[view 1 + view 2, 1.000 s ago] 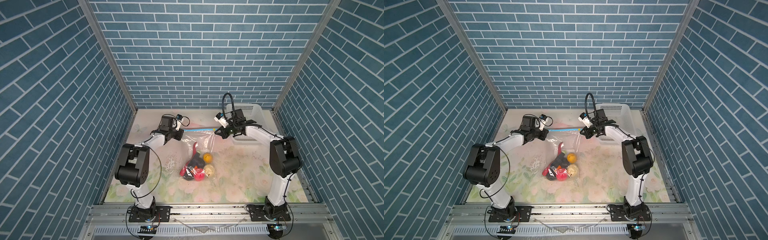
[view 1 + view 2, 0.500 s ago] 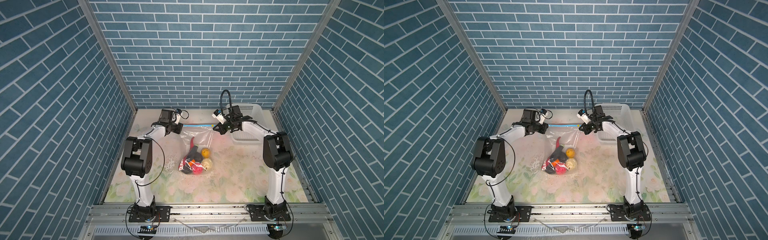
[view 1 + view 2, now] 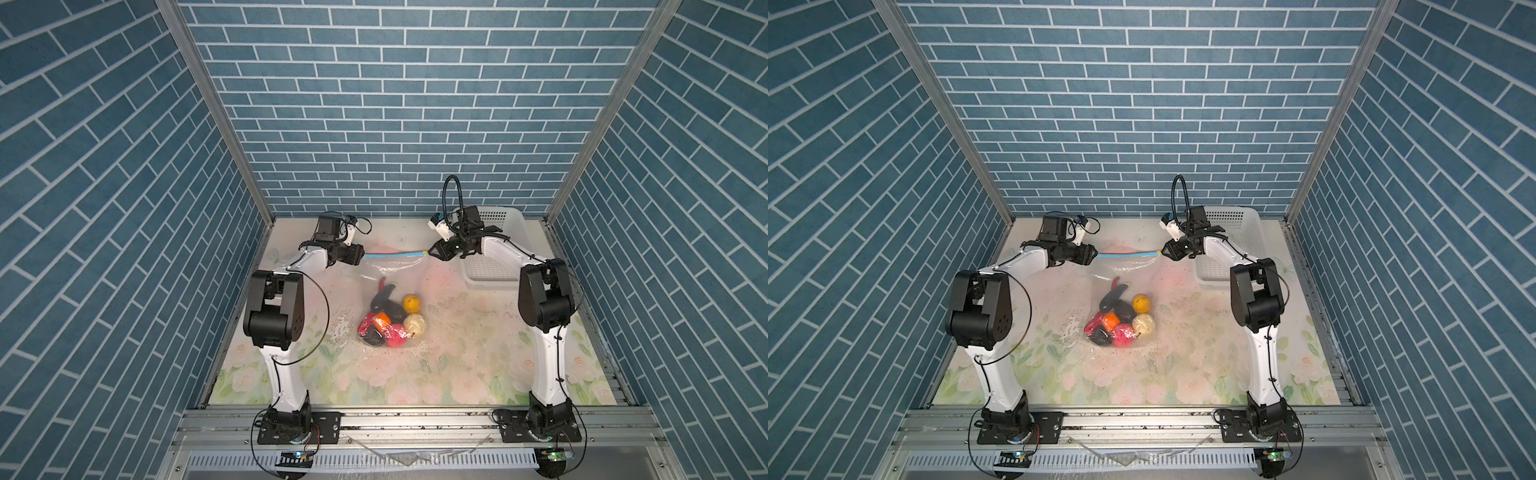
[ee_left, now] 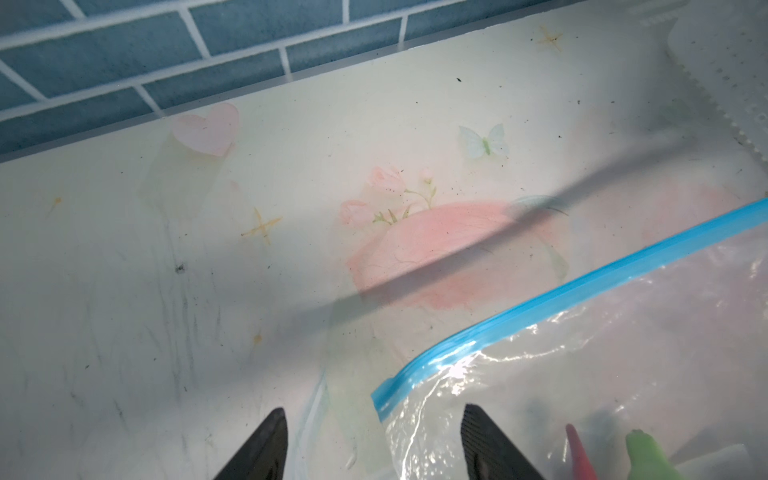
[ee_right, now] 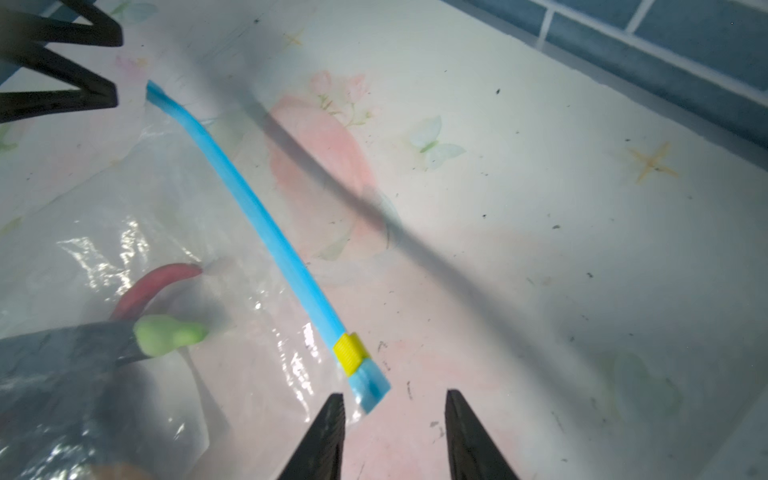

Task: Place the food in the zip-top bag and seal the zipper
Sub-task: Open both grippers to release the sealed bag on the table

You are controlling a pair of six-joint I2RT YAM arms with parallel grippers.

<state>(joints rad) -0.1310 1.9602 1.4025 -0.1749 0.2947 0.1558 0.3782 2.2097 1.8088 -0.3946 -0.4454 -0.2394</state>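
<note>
Plainly, both sets of jaws stand open and grip nothing. In both top views the zipper (image 3: 395, 254) runs as a straight light-blue line from the left jaws to the right jaws, each end lying just off the tips. The left wrist view shows the left jaws parted wide. The blue corner of the zip-top bag (image 4: 582, 374) sits ahead of them, between the two tips and closer to one, pinched by neither. The right wrist view shows the right jaws parted less widely. The other end of the strip lies in the gap just ahead of their tips, and the yellow slider tab (image 5: 351, 353) sits on the strip a little further out. Across that view the strip reads as one flat band all the way to the left arm's fingers (image 5: 83, 95), which also stand apart. A dark shadow of the strip falls on the bench (image 3: 457, 365), apart from the strip itself. The food (image 3: 1121, 324) lies bunched inside the clear bag, well away from both sets of jaws toward the arms' bases: pink, orange, cream, yellow and black lumps. The red chili (image 5: 153, 282) and the dark eggplant (image 5: 62, 357), green stem outward, reach nearest the zipper. A white perforated basket (image 3: 503, 249) stands behind the right jaws, beside that arm
</note>
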